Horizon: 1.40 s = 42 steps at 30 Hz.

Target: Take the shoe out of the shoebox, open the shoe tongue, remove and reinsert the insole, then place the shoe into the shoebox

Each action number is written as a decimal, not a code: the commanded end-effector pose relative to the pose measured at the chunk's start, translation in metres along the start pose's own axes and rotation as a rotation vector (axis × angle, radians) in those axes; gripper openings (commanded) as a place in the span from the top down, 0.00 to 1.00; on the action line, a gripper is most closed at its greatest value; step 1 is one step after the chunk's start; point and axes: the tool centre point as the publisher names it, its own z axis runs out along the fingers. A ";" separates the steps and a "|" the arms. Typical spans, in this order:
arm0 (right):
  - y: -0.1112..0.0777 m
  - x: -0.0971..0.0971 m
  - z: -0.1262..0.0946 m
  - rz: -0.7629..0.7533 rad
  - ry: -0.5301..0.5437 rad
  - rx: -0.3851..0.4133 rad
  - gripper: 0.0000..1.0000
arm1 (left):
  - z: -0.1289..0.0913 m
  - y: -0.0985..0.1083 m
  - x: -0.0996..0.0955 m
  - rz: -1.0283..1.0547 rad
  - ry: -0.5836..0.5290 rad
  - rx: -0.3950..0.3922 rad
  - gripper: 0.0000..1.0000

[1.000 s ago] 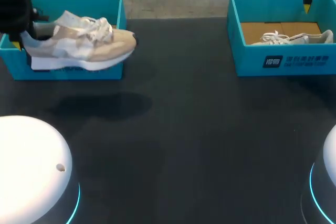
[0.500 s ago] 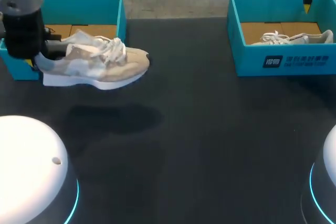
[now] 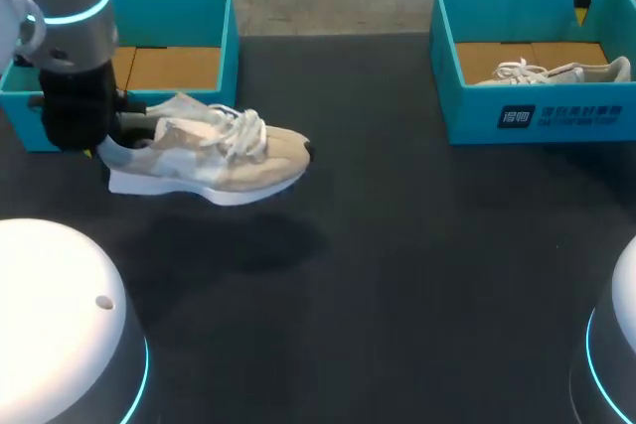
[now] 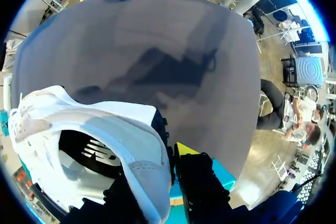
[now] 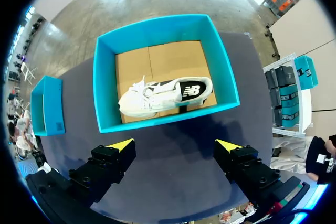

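So the left gripper (image 4: 172, 165) is clamped on the heel of the beige shoe (image 3: 214, 151), which hangs over the black table (image 3: 417, 265) at middle left, just in front of the teal shoebox (image 3: 179, 5) in the upper left. The right gripper (image 5: 175, 145) is up in the upper right with its fingers wide apart, over the other box (image 5: 105, 82), which has a second shoe (image 5: 163, 95) lying in it.

There are two shoes: one beige shoe (image 3: 214, 151) and one white shoe (image 3: 552, 72). There are two blue boxes, the left box (image 3: 179, 12) and the right box (image 3: 537, 116). Two grippers show, the left gripper (image 4: 160, 163) and the right gripper (image 5: 176, 145). There is one black table (image 3: 397, 265). Two white domes sit at its near edge, the left dome (image 3: 60, 315) and the right dome (image 3: 626, 305).
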 end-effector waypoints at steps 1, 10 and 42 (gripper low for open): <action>-0.001 0.000 0.000 0.001 -0.001 -0.002 0.00 | 0.006 -0.005 -0.010 0.000 0.005 0.010 1.00; -0.001 0.000 0.000 0.001 -0.001 -0.002 0.00 | 0.022 -0.027 -0.030 0.003 0.005 0.047 1.00; -0.001 0.000 0.000 0.001 -0.001 -0.002 0.00 | 0.076 -0.091 -0.111 0.027 0.015 0.054 1.00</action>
